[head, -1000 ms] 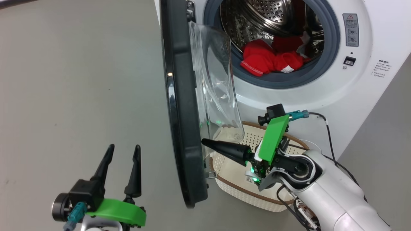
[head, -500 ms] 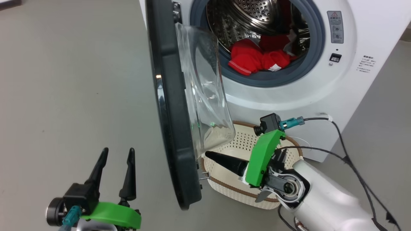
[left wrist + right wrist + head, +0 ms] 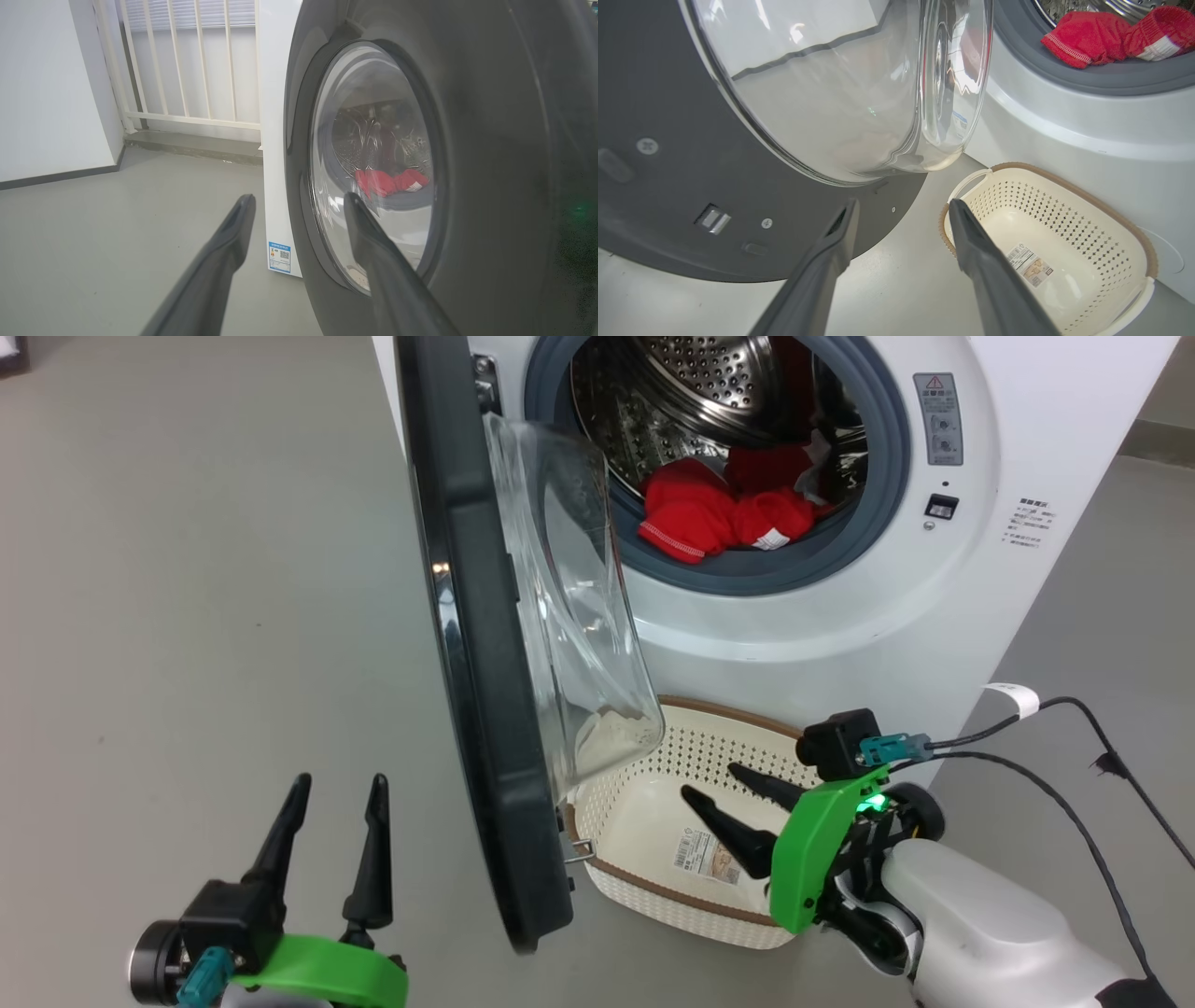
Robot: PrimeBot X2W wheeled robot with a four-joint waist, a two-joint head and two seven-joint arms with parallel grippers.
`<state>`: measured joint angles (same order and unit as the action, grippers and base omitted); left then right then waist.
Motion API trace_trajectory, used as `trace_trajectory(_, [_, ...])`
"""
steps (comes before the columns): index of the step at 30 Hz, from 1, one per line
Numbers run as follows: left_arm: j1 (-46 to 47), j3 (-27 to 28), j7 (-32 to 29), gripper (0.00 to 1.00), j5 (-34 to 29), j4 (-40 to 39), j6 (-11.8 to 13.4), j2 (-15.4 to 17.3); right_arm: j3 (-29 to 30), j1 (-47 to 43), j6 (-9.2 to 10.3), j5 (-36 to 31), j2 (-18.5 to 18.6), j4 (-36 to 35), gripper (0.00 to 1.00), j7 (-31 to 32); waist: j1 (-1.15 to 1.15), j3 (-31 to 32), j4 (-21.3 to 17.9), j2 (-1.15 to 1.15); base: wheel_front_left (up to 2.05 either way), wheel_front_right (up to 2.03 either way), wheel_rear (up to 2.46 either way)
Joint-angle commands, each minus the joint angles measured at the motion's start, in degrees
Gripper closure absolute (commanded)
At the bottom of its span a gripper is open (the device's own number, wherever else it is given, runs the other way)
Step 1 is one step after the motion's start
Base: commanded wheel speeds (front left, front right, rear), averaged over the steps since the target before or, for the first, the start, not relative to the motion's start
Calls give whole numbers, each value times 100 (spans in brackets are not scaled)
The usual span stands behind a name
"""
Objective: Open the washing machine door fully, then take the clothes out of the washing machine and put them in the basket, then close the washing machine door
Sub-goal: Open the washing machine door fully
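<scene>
The white washing machine (image 3: 980, 569) stands with its door (image 3: 467, 644) swung out edge-on toward me, black rim and clear glass bowl (image 3: 840, 93) showing. Red clothes (image 3: 714, 513) with white trim lie at the drum's front lip, also seen as red clothes (image 3: 1106, 35) in the right wrist view. The cream basket (image 3: 644, 896) with a brown rim sits on the floor below the opening, holding just a label. My right gripper (image 3: 714, 782) hangs open above the basket, fingers empty. At lower left my left gripper (image 3: 338, 786) is open, outside the door (image 3: 490, 163).
Grey floor stretches to the left of the door. Black cables (image 3: 1074, 784) trail from my right wrist over the floor at the right. A white railing (image 3: 187, 70) and wall stand behind the machine in the left wrist view.
My right gripper opened and drew back from the door's inner edge to over the basket. The camera shifted, so the whole scene sits further left.
</scene>
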<state>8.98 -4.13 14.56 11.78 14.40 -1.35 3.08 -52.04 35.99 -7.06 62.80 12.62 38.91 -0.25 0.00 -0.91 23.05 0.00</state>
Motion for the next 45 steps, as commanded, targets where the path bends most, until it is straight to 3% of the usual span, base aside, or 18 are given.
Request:
trace_trajectory(1, [23, 187, 44, 0, 50, -195, 60, 124, -47, 172, -43, -247, -19, 53, 0, -239, 0, 18, -25, 0, 0, 0, 0])
trace_trajectory(6, [-57, 200, 44, 0, 34, -333, 84, 163, 54, 336, -43, -1188, -159, 985, 0, -1103, 0, 41, -90, 0, 0, 0, 0])
trace_trajectory(12, [-196, 209, 44, 0, 35, -485, 148, 173, 860, 510, -43, -2270, -429, 1794, 0, -1467, 0, 43, -156, 0, 0, 0, 0])
trace_trajectory(21, [-285, 220, 44, 0, 71, -593, 187, 177, 3298, -495, -43, -4482, -701, 534, 0, -1474, 0, 3, -214, 0, 0, 0, 0])
trace_trajectory(27, [-269, 184, 44, 0, 77, -621, 186, 163, 4336, -1306, -43, -5502, -935, -677, 0, -1474, 0, 9, -207, 0, 0, 0, 0])
trace_trajectory(30, [-269, 168, 44, 0, 84, -617, 178, 155, 4594, -1684, -43, -5725, -966, -1254, 0, -1474, 0, 19, -190, 0, 0, 0, 0])
trace_trajectory(35, [-288, 175, 44, 0, 84, -640, 184, 145, 4608, -2219, -43, -5437, -972, -1984, 0, -1475, 0, 26, -188, 0, 0, 0, 0])
trace_trajectory(45, [-292, 122, 44, 0, 19, -604, 190, 129, 4497, -2518, -43, -5278, -973, -2199, 0, -1475, 0, 11, -231, 0, 0, 0, 0])
